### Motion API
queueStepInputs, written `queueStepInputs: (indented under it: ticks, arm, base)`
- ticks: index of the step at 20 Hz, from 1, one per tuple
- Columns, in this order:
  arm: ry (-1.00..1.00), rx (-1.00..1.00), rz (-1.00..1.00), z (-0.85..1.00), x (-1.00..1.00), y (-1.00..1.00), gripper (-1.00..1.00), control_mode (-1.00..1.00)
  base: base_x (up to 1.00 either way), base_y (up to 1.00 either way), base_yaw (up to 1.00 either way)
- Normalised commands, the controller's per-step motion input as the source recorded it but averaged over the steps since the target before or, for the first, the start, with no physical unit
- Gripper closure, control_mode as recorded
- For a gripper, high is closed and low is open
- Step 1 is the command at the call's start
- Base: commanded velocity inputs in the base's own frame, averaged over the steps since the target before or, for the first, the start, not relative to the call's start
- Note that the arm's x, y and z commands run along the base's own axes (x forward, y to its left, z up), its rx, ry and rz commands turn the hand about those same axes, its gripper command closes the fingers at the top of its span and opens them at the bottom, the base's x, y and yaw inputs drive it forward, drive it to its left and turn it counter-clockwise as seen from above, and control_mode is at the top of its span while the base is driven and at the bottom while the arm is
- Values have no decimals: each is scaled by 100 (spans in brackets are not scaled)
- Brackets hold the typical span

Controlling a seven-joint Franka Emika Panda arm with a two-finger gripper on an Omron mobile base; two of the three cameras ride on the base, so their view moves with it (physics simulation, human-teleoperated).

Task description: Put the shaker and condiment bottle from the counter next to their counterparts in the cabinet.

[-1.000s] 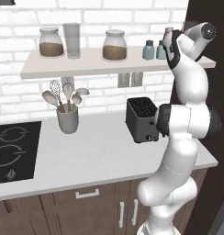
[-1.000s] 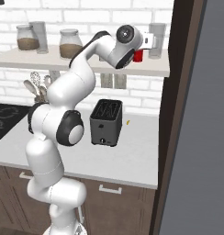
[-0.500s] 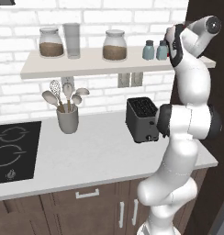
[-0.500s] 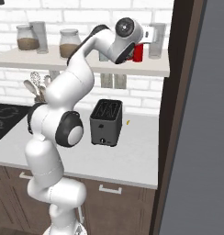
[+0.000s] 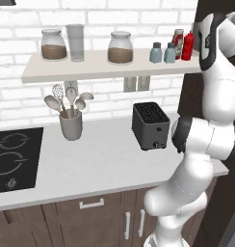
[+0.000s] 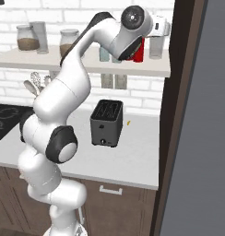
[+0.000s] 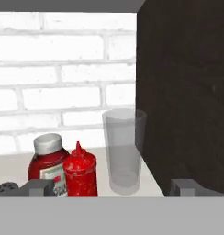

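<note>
The red bottle (image 7: pixel 81 172) is now seen standing free on the shelf (image 5: pixel 90 70), just beside the labelled bottle (image 7: pixel 47 166) and left of a clear glass (image 7: pixel 124 151), while the two shakers (image 5: pixel 163 52) are stood as a pair nearby, so both placements are judged done. The gripper (image 7: pixel 109 187) is spread wide and nothing is held between its tips. Compared with a second ago, the hand has been raised and drawn back from the bottles towards the dark panel (image 7: pixel 182 92).
</note>
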Motion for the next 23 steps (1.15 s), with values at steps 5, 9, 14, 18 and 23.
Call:
queueStepInputs:
  ticks: [5, 9, 14, 18, 23]
  arm:
    - [-33, 0, 10, -16, -100, -72, -100, -100]
    - [-41, 1, 7, -23, -100, -48, -100, -100]
    - [-48, 1, 0, -2, -100, 21, -100, -100]
    - [-46, 3, 0, 0, -100, 45, -100, -100]
    - [-42, 1, -4, 0, -100, 11, -100, -100]
  base:
    - [0, 0, 0]
    - [0, 0, 0]
    - [0, 0, 0]
    - [0, 0, 0]
    - [0, 0, 0]
